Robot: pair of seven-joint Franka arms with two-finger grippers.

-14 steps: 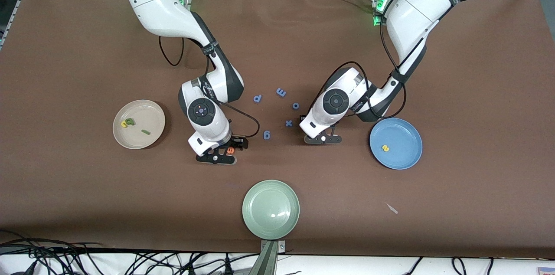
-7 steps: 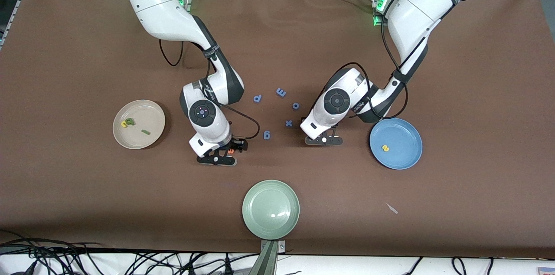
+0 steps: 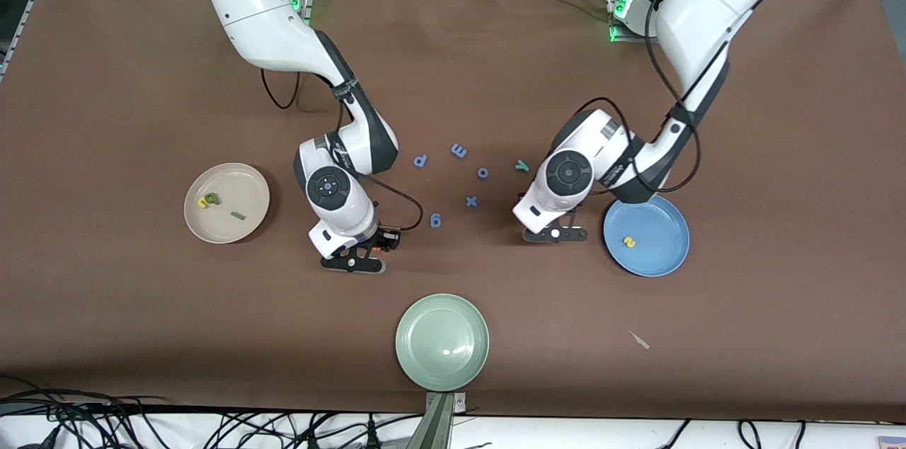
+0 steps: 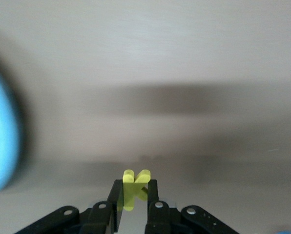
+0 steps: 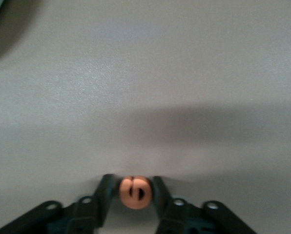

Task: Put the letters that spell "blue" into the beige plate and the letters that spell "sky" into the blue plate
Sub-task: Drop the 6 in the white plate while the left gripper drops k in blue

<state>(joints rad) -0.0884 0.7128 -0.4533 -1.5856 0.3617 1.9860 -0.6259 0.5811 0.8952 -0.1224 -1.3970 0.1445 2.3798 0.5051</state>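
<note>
your left gripper has its jaws clamped on the yellow k, which stands up between the two fingers. it hangs over bare brown table, with the blue plate just beside it toward the left arm's end; the yellow s lies inside that plate. the teal y lies loose on the cloth, near this gripper on the side toward the arm bases.

your right gripper has its jaws pressed against both sides of the orange e, low at the table. the beige plate sits well apart from it toward the right arm's end and holds the yellow u, the olive b and the dark green l.

between your two grippers lie five periwinkle letters scattered on the cloth. the pale green plate sits nearer the front camera than both grippers. a small pale scrap lies nearer the camera than the blue plate.
</note>
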